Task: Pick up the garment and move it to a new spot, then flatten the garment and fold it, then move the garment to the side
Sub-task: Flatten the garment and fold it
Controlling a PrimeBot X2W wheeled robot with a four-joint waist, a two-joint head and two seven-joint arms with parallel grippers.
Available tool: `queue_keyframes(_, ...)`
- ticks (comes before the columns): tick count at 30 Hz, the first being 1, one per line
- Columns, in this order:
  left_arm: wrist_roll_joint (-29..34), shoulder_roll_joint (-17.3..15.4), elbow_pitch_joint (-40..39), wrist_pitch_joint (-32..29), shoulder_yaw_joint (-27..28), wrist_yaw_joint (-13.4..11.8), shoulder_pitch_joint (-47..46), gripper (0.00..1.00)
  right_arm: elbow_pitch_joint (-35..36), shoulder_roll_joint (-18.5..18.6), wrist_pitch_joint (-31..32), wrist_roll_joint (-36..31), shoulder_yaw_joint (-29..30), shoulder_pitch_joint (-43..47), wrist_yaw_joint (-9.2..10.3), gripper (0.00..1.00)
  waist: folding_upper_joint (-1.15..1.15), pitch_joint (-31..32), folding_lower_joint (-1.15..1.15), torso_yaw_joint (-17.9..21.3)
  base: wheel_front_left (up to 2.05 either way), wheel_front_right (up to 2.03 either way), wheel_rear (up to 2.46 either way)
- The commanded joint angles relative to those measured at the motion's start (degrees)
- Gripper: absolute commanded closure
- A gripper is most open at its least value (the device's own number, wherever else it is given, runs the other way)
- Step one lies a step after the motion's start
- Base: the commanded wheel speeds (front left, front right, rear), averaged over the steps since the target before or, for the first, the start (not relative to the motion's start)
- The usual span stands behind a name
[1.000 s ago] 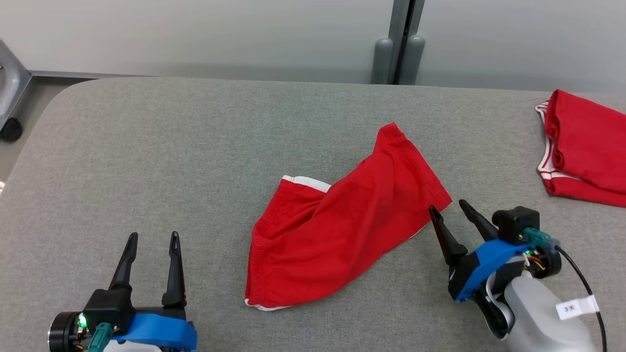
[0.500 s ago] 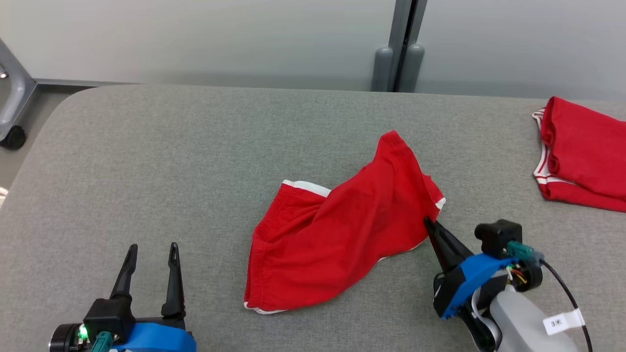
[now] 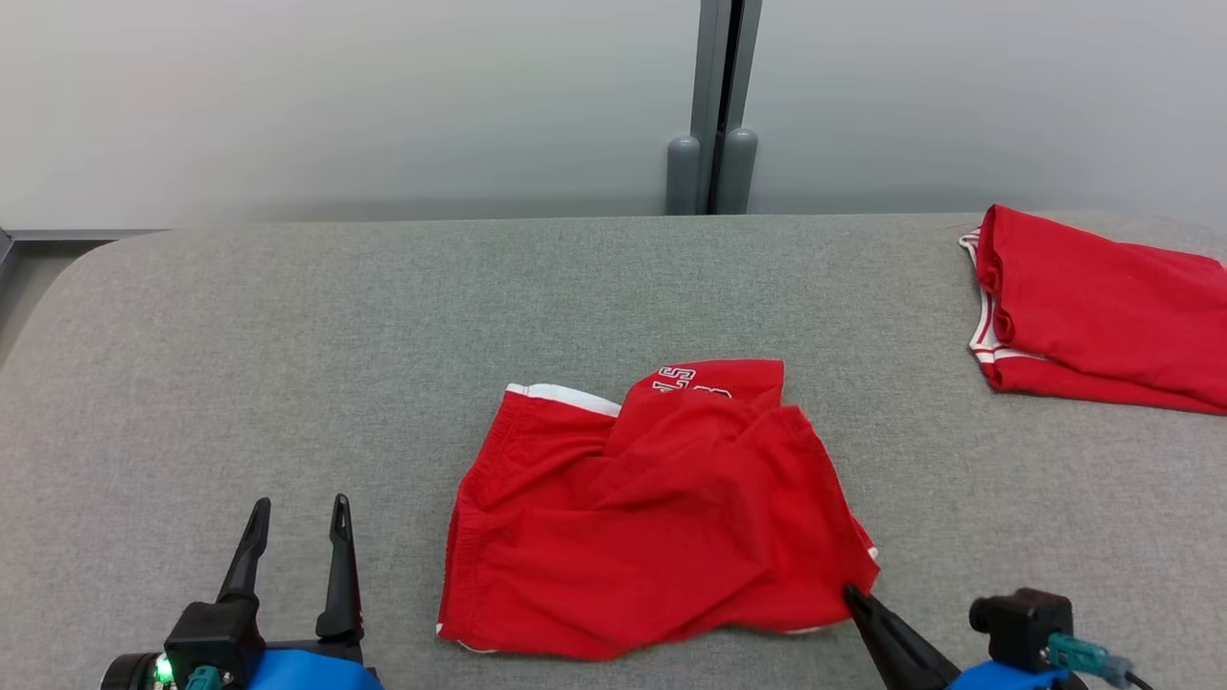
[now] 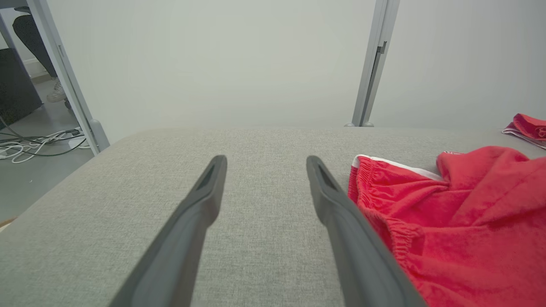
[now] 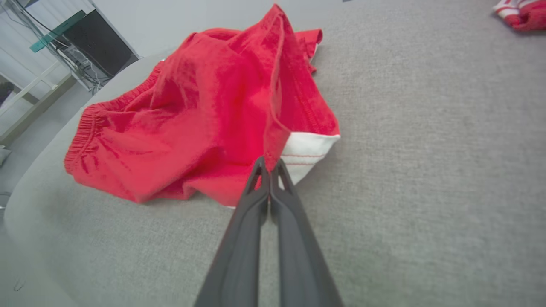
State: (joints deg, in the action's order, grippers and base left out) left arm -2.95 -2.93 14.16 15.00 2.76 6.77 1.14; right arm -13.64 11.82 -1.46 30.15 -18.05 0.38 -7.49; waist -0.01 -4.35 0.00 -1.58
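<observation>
Lower right, the half-cropped right gripper (image 3: 852,595) pinches a hem of the crumpled red fabric shorts (image 3: 652,508); lower left, the left gripper (image 3: 300,503) gapes wide.

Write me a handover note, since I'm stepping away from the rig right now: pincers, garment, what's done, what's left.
Left pincer: open, holding nothing, at the near left of the grey table, apart from the red shorts.
Right pincer: shut on the shorts' near right hem corner, beside the white trim.
Shorts: crumpled, mid-table. A second red garment lies folded at the far right.
Done: grasp made.
Left: carry to a new spot, flatten, fold, move aside.
</observation>
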Motion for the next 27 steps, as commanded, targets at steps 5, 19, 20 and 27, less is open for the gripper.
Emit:
queue_keyframes(5, -0.1, 0.1, 0.0, 0.2, 0.2, 0.1, 0.7, 0.0, 15.0, -1.6, 11.2, -3.9, 5.9, 10.8, -0.01, 1.0, 0.01, 0.0, 0.0, 0.8, 0.0, 0.0, 0.0)
queue_keyframes(19, 0.0, 0.1, 0.0, 0.2, 0.2, 0.3, -0.6, 0.0, 27.9, -2.9, 22.6, -11.0, 11.5, 13.4, -0.01, 0.0, 0.01, -0.6, 0.0, 0.3, 0.0, 0.0, 0.0)
queue_keyframes(20, 0.0, 0.1, 0.0, 0.2, 0.3, 0.3, -0.6, 0.0, 27.9, -2.6, 21.8, -11.7, 11.5, 11.9, -0.01, 0.0, 0.01, -0.7, 0.0, 0.3, 0.0, 0.0, 0.0)
queue_keyframes(27, -0.3, 0.0, -0.4, 0.2, -0.5, 0.0, -1.9, 0.0, 19.7, 0.6, 16.6, -13.2, 8.0, -4.0, -0.01, 0.0, 0.01, -2.1, 0.0, -0.6, 0.0, 0.0, 0.0)
